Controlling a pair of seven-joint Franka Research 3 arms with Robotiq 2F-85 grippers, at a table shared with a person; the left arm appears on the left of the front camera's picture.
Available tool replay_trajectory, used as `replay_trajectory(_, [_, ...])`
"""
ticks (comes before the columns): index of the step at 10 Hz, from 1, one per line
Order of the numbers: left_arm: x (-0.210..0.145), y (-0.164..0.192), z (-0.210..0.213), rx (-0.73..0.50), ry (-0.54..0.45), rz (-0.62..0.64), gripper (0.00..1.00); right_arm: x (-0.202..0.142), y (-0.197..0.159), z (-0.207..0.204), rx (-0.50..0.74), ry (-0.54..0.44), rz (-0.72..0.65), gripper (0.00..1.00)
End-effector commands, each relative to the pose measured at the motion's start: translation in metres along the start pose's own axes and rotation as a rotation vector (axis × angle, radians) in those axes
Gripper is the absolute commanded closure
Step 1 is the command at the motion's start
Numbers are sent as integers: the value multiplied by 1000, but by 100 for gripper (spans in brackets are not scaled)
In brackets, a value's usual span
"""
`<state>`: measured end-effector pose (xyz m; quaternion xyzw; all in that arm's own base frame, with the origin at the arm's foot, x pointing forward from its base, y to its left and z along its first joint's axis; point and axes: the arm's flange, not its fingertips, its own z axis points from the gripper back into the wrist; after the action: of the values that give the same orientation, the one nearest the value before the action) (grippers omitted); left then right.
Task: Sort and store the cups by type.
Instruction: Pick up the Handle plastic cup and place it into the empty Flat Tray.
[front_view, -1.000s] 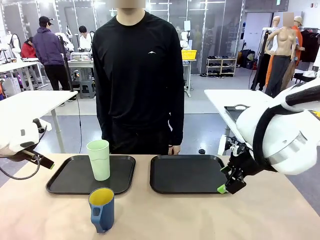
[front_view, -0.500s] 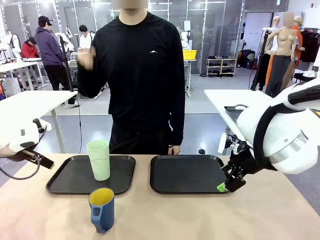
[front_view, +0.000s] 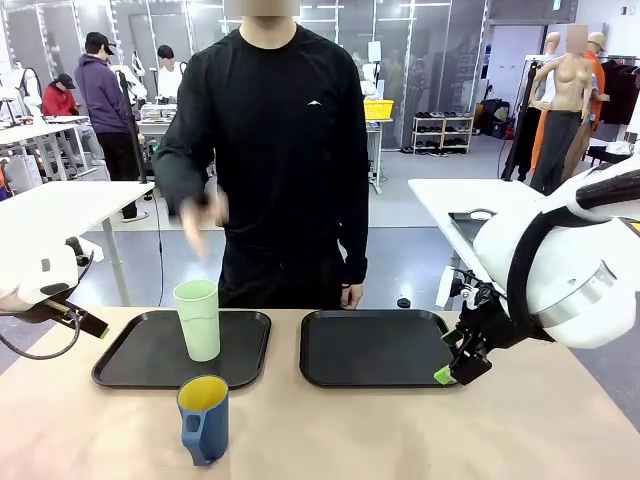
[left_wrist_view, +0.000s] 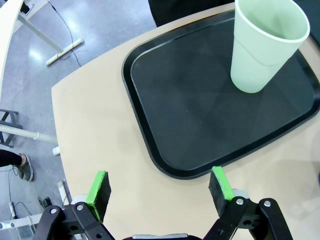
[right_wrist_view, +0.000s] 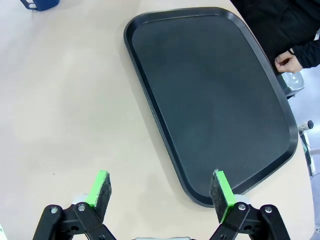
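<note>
A tall mint-green tumbler (front_view: 199, 319) (left_wrist_view: 265, 42) stands upright on the right part of the left black tray (front_view: 140, 360) (left_wrist_view: 190, 115). In front of that tray, on the bare table, a blue mug (front_view: 204, 419) with a yellow inside has its handle facing the robot's side; its edge shows as a blue mug (right_wrist_view: 40, 4) at the top left of the right wrist view. My left gripper (left_wrist_view: 159, 189) hangs open over the table's left end, short of the tray. My right gripper (right_wrist_view: 160, 191) (front_view: 455, 365) is open at the right tray's near right corner, holding nothing.
The right black tray (front_view: 372, 347) (right_wrist_view: 210, 95) carries nothing. A person in black stands at the far side; one hand (front_view: 203, 218) is blurred, raised above the tumbler, the other hand (front_view: 349, 297) hangs at the table's far edge. Bare tabletop (front_view: 400, 430) spreads in front.
The person's hand rose to shoulder height, then came down to waist height above the left tray. Both arms and both cups stayed put.
</note>
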<state>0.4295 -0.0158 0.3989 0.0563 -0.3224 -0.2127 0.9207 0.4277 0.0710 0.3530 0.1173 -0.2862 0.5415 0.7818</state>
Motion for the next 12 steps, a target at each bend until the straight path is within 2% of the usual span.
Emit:
replay_trajectory(1, [0,1,0,4,-2,-4,0,-1,-1,-1,4,5,12,0])
replay_trajectory(12, [0,1,0,4,-2,-4,0,-1,-1,-1,4,5,12,0])
